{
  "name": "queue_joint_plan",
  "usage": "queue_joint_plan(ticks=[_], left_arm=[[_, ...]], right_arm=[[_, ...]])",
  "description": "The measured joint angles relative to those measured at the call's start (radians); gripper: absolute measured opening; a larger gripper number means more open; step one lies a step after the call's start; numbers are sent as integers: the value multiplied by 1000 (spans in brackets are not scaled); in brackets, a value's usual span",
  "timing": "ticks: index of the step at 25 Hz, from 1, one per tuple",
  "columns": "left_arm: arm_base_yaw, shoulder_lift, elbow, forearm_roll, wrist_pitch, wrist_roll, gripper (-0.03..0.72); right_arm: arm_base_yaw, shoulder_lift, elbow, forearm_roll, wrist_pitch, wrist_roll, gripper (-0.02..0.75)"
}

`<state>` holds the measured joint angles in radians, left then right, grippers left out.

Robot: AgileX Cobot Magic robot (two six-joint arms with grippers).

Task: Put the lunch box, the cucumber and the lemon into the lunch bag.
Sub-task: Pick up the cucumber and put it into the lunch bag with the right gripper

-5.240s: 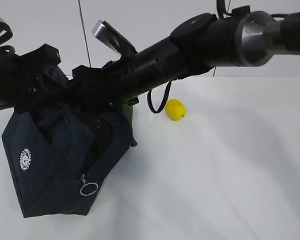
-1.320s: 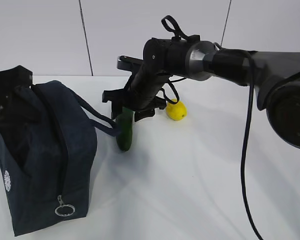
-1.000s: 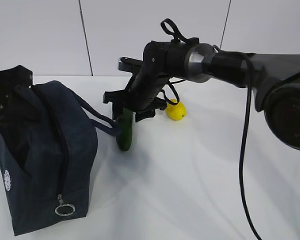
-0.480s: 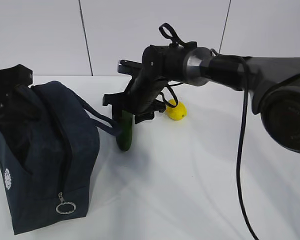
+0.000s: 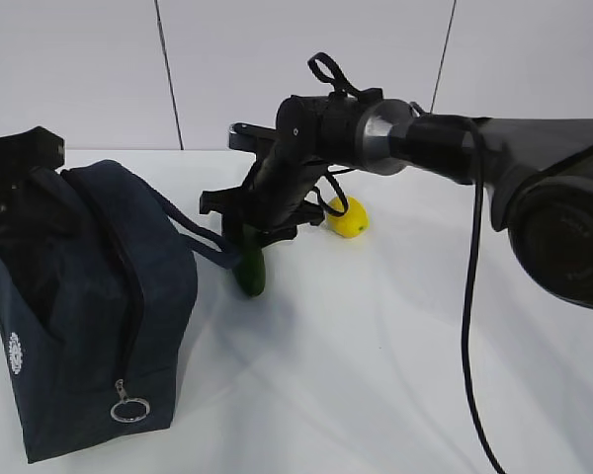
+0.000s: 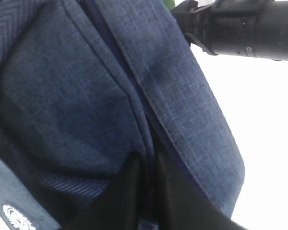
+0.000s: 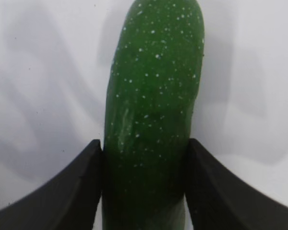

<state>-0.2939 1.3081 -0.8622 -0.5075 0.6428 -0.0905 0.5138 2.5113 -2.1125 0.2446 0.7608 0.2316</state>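
The dark green cucumber (image 5: 253, 272) lies on its side on the white table right of the lunch bag (image 5: 89, 316). My right gripper (image 5: 249, 232) comes down on its upper part. In the right wrist view both black fingers are at the cucumber's (image 7: 153, 96) sides, and the right gripper (image 7: 144, 141) is closing on it. The yellow lemon (image 5: 348, 217) lies on the table behind the right arm. My left gripper (image 5: 20, 163) holds up the navy bag's top left edge. The left wrist view shows that gripper (image 6: 148, 165) pinching the bag fabric (image 6: 86, 86). The lunch box is out of view.
A loop handle (image 5: 193, 237) of the bag hangs toward the cucumber. The zipper's ring pull (image 5: 128, 407) dangles at the bag's front corner, and a white logo (image 5: 17, 355) sits on its left face. White table (image 5: 395, 375) stretches right and forward; a wall stands behind.
The right gripper's fingers are narrowing onto the cucumber, and the arm has moved well down and sideways. Five seconds ago the right arm reached over the tilted bag. The left gripper has moved a little.
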Motion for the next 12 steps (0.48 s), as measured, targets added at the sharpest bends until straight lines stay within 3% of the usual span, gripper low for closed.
queue_joint_plan(ticks=[6,12], left_arm=[[0,0,0,0,0,0,30],[0,0,0,0,-1,0,30]], right_arm=[[0,2,-49,-38,42,0,368],[0,2,-101,-61,117,0,365]])
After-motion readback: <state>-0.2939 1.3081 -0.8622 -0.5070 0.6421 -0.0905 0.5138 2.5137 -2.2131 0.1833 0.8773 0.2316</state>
